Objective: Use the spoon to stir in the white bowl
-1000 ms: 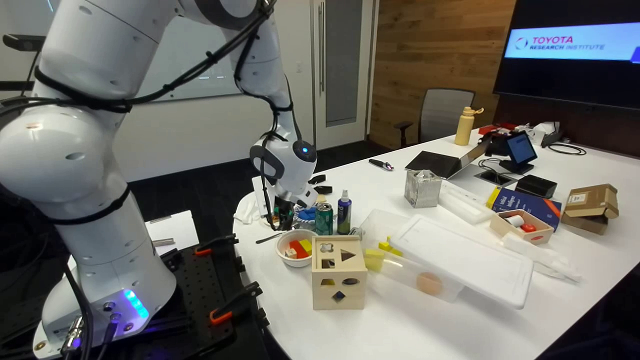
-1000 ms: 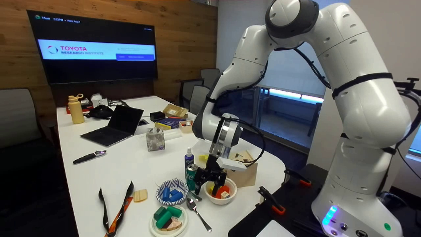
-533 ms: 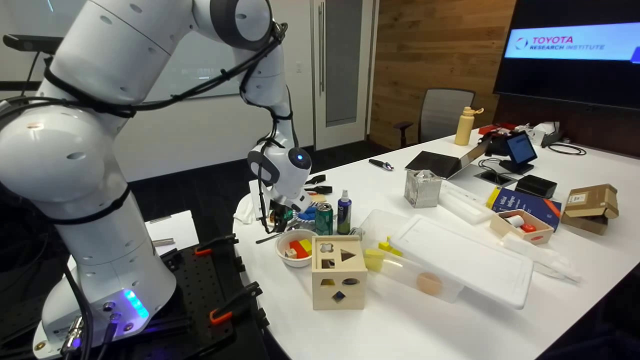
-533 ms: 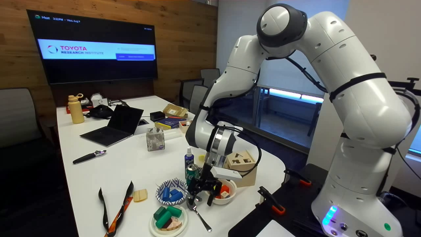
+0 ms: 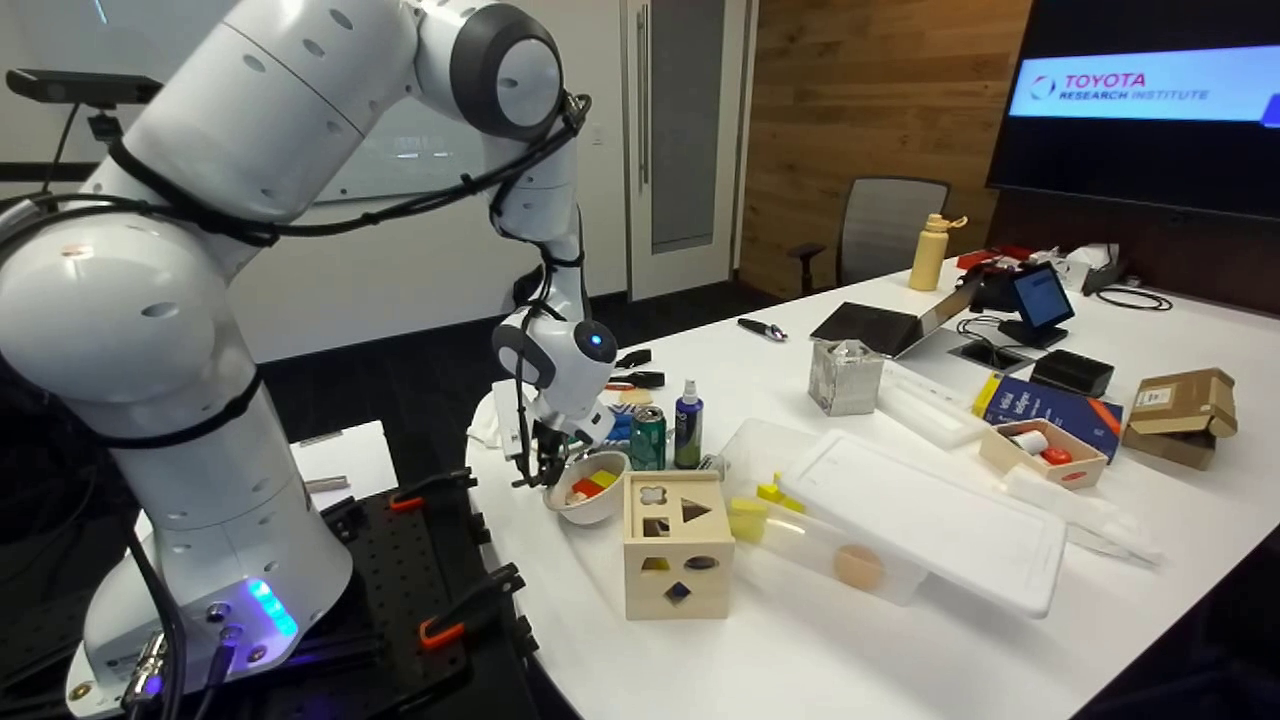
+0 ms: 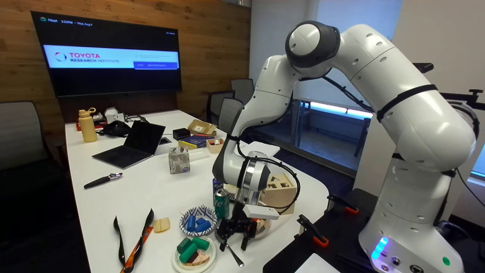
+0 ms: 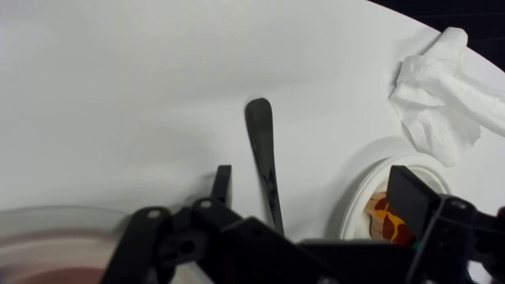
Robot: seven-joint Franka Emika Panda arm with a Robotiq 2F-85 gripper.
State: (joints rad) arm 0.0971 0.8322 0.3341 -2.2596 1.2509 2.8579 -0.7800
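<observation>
In an exterior view we see the pincer [image 6: 233, 248] pointing down over the spoon [image 6: 236, 258], its jaws well apart. The spoon's handle slants along the white surface [image 6: 151, 197]; its other end is largely covered by the pincer. Near the spoon we find a patterned bowl [image 6: 203, 211] of blue blocks [image 6: 202, 226], a white dish [image 6: 176, 261] with green blocks [image 6: 188, 254], and a green can [image 6: 221, 204].

In an exterior view we see the white bowl [image 5: 590, 509] close to the pincer, just beside the wooden cube [image 5: 680, 548]. The bowl is tilted, its rim lower on the side by the pincer, and inside it lie a red block [image 5: 588, 488] and a yellow block [image 5: 603, 479]. Whether pincer and bowl touch, we cannot tell.

In the wrist view we look down on the handle, which shows between the two fingers [image 7: 410, 197], nearer the left one in the picture. The white bowl is at the lower left, blurred and cut off. At the right we find the white dish and, just beside it, a crumpled napkin [image 7: 438, 94].
</observation>
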